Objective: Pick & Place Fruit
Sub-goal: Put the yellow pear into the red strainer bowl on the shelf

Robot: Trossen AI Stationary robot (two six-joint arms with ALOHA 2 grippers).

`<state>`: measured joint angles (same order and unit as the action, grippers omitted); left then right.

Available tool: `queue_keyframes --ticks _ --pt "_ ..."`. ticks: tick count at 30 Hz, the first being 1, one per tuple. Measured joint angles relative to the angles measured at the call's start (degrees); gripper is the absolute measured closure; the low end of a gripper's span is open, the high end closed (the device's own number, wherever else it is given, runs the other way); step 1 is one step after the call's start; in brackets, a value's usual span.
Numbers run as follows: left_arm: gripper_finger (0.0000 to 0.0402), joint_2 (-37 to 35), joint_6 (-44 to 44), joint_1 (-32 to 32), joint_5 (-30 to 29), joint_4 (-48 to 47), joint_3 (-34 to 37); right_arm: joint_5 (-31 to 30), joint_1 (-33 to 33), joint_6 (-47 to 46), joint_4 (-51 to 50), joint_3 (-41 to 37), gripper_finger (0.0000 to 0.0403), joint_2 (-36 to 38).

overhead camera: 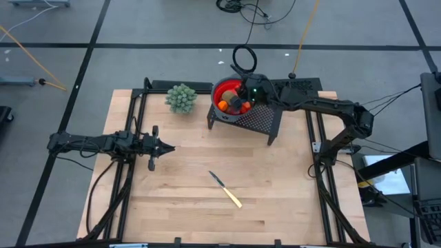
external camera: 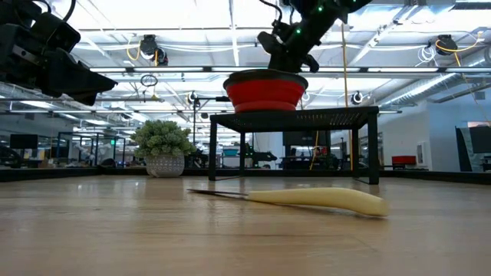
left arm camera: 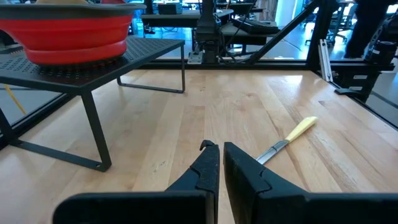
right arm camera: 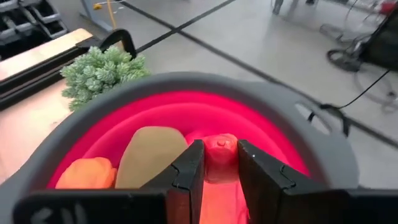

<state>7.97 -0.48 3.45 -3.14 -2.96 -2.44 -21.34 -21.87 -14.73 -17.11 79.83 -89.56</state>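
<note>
The red bowl with a grey rim (overhead camera: 216,91) (external camera: 265,92) (right arm camera: 186,84) stands on a black mesh stand at the table's far side. In it lie a brown kiwi-like oval (right arm camera: 149,155) and an orange piece (right arm camera: 84,175) (overhead camera: 223,105). My right gripper (right arm camera: 219,163) (overhead camera: 242,96) (external camera: 288,60) reaches down into the bowl, shut on a dark red round fruit (right arm camera: 219,149). My left gripper (left arm camera: 217,149) (overhead camera: 172,147) hangs shut above the table's left half, touching nothing. My right gripper pinches the dark red round fruit (right arm camera: 219,144) between its two fingers, one finger on either side of it. The fingers come from above, pointing down into the bowl. Whether the fruit rests on the bowl's floor or is lifted clear, I cannot tell.
A slim knife with a pale handle (overhead camera: 225,189) (external camera: 307,199) (left arm camera: 289,138) lies flat on the table's near middle. A small green potted plant (overhead camera: 181,97) (external camera: 163,146) (right arm camera: 102,71) stands left of the black mesh stand (overhead camera: 258,120) (left arm camera: 74,74).
</note>
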Motion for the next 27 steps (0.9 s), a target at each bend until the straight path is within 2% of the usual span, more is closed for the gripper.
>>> queue_keyframes --ticks 3,27 --pt "0.0376 -0.01 0.01 -0.01 -0.01 0.0 0.0 2.2 -0.81 -1.12 -1.66 0.0 0.0323 0.0" --pt "0.0376 0.01 0.01 0.02 -0.02 0.02 0.0 2.38 -2.52 -0.93 -6.53 0.0 0.0314 0.0"
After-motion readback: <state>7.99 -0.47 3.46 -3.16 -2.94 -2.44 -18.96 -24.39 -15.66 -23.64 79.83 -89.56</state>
